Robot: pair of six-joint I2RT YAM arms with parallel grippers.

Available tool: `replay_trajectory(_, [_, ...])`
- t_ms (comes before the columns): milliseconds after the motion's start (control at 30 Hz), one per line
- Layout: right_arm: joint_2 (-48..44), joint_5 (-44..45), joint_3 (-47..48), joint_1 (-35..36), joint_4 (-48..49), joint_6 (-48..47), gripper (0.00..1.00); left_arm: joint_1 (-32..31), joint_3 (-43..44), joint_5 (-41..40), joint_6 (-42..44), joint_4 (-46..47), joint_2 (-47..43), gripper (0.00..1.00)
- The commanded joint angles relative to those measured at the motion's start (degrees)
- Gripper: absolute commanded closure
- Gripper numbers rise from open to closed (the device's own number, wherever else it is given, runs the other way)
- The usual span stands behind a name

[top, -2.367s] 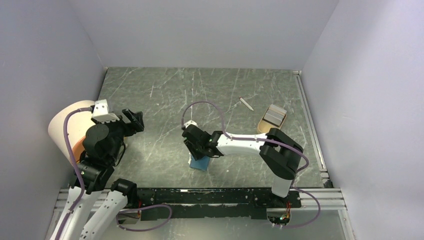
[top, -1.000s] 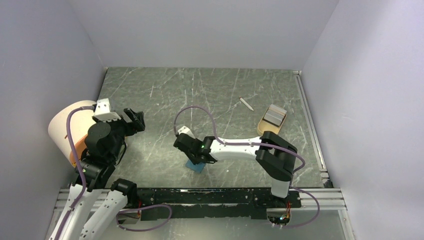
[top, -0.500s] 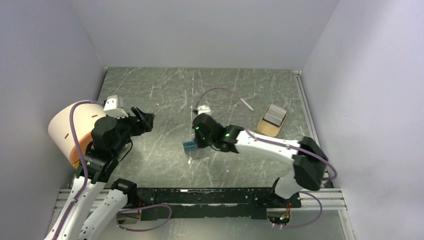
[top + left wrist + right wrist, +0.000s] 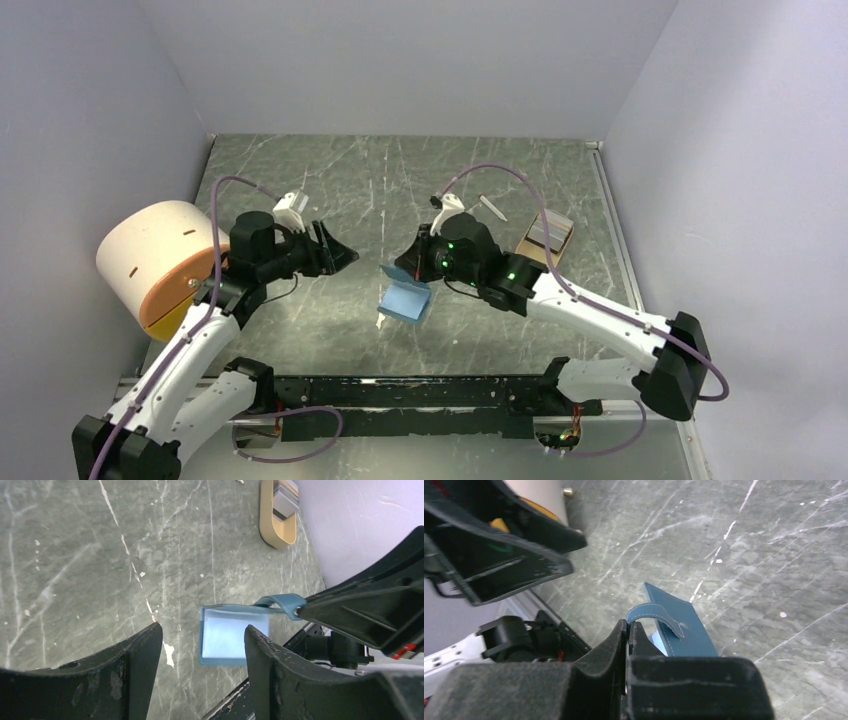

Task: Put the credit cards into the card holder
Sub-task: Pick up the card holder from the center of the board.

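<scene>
**While right hand (image 4: 629,625) pinches card holder (image 4: 405,302), left hand (image 4: 345,258) gapes empty**

Right hand is clamped tight on the snap tab (image 4: 656,615). Card holder hangs unfolded under it, pale blue inside showing; can't tell if it touches the worktop (image 4: 330,190). Left hand sits just left of card holder in top view, jaws apart, gripping nothing. Credit cards (image 4: 547,232) are right of card holder, well apart, stacked in tan tray (image 4: 530,262).

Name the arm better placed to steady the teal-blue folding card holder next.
Left, likely: left gripper is empty, jaws apart, facing the teal-blue folding card holder; right gripper is shut on its strap tab.
</scene>
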Motion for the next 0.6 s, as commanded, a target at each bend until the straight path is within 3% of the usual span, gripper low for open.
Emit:
replay_trajectory(0, [-4.26,-3.1,-1.28,-0.56,2.48,3.05,1.0,0.35,-0.51,8.46,2.93,7.63,1.53,0.35])
replay_trajectory(167, [-5.86,-2.8,-1.02,-0.63,0.45,3.75,1.0,-0.39,-4.41,16.17,15.1,14.72,0.71,0.42])
replay_trajectory(267, [-7.24,-3.5,-1.77,-0.91,1.78,5.4,1.0,-1.87,-6.0,9.83,19.35,19.04,-1.03,0.44])
replay_trajectory(367, [-8.36,-3.71,-2.79,-0.99,4.67,7.59,1.0,-2.01,-6.32,3.54,8.3,22.18,-0.43,0.4])
replay_trajectory(567, [-11.58,-1.73,-6.07,-1.16,12.18,14.31,1.0,-2.01,-7.26,12.45,-10.38,25.97,3.76,0.33])
